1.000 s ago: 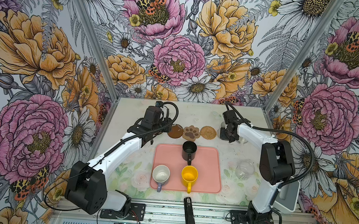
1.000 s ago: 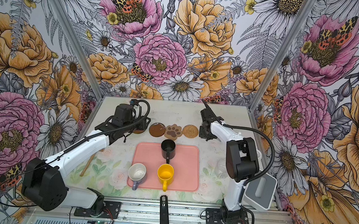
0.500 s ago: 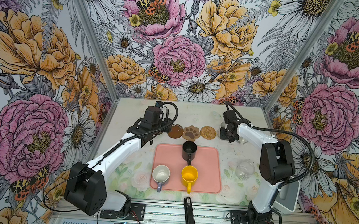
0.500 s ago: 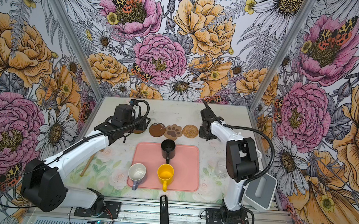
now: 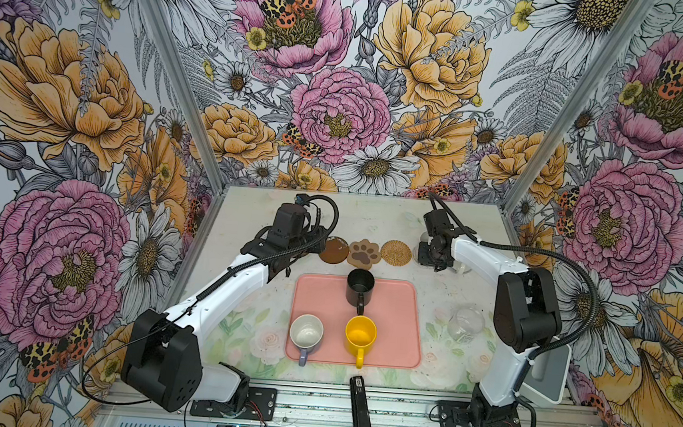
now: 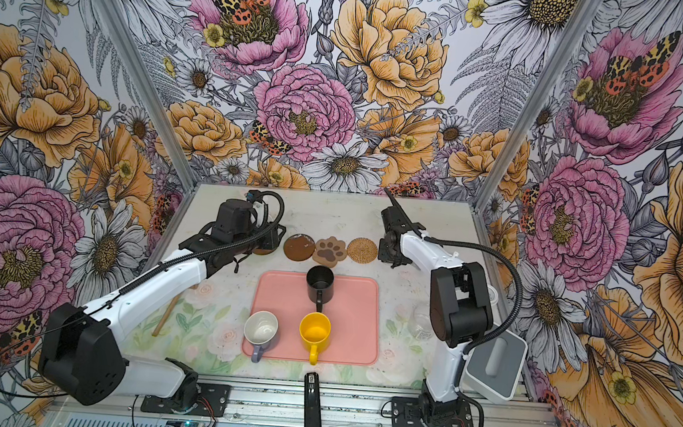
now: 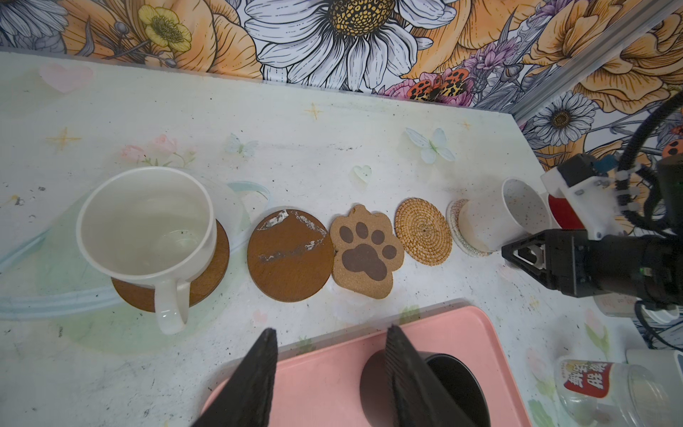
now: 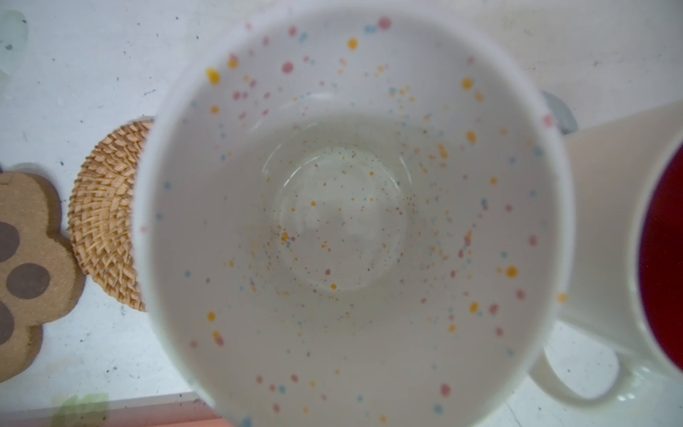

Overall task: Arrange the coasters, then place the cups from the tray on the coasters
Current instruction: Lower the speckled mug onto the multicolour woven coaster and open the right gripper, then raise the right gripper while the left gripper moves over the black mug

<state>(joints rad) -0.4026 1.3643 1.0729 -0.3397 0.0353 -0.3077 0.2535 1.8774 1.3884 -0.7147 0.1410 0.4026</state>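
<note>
1. Three cups stand on the tray (image 5: 398,323): black cup (image 5: 360,285) at the far edge, lavender cup (image 5: 306,332) and yellow cup (image 5: 360,335) side by side nearer.
2. Beyond the tray lies a row of coasters: brown disc (image 5: 334,250), paw coaster (image 5: 364,254) and golden woven coaster (image 5: 396,252), close together.
3. Plain white cup (image 7: 148,222) sits on a second brown disc (image 7: 210,275) at the row's left end.
4. Speckled cup (image 7: 499,218) sits on the whitish woven coaster (image 7: 453,222), beside the golden one. Red-lined cup (image 8: 661,258) stands just beyond.
5. Left gripper (image 7: 332,331): fingers apart, nothing between, over the tray's far edge beside the black cup.
6. Right gripper (image 5: 431,258) is at the speckled cup. Its wrist view shows mostly the cup's inside, so I cannot tell whether it grips.
</note>
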